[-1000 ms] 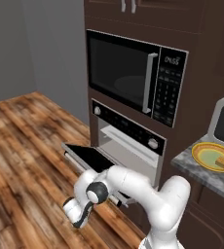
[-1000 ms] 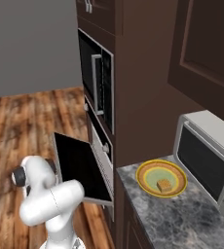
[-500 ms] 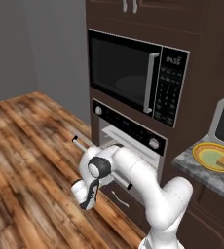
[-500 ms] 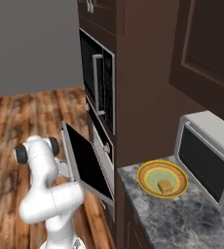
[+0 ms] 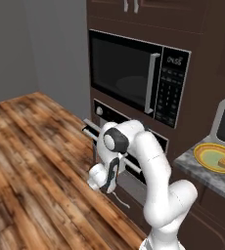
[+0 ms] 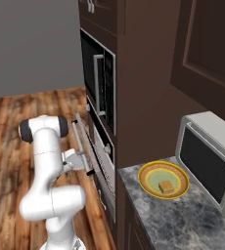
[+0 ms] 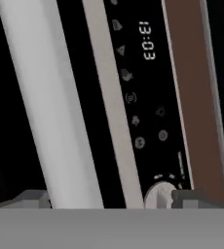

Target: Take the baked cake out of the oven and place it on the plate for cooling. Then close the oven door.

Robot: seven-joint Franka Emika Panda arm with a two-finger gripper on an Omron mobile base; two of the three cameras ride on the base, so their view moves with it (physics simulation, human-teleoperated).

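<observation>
Pincer (image 7: 109, 197) spread wide and empty at steel-grey oven door (image 6: 87, 149), blocky golden cake (image 6: 167, 186) on round orange-rimmed plate (image 6: 148, 172)

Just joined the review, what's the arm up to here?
The arm is pushing the oven door up; it stands nearly shut, tilted a little out from the oven. The hand is open against the door's front, by the long silver bar handle, gripping nothing. The baked cake already sits on the plate on the counter, beside the small grey countertop box. Only closing the door is left.
</observation>
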